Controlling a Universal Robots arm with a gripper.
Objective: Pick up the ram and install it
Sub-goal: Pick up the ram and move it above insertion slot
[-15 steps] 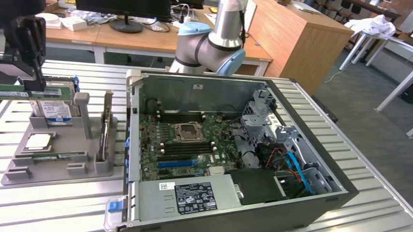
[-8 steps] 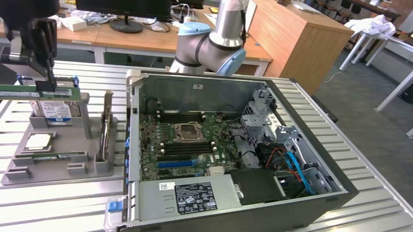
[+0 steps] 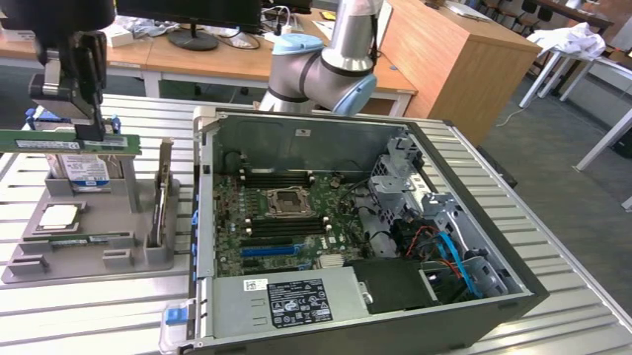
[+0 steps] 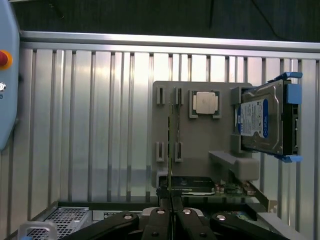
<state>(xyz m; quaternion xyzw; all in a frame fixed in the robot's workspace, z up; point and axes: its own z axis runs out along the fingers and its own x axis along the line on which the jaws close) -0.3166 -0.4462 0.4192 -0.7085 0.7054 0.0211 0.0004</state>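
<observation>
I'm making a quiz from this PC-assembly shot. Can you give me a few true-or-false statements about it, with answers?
1. The gripper is shut on the ram, holding it clear of the grey fixture. True.
2. The computer case has its side closed. False: it lies open and the motherboard shows.
3. The hard drive sits in the fixture. True.
4. The processor chip is seated on the motherboard. False: it lies in the fixture.
5. The fixture holds no other ram. False: a second ram stick lies in one of its slots.
</observation>
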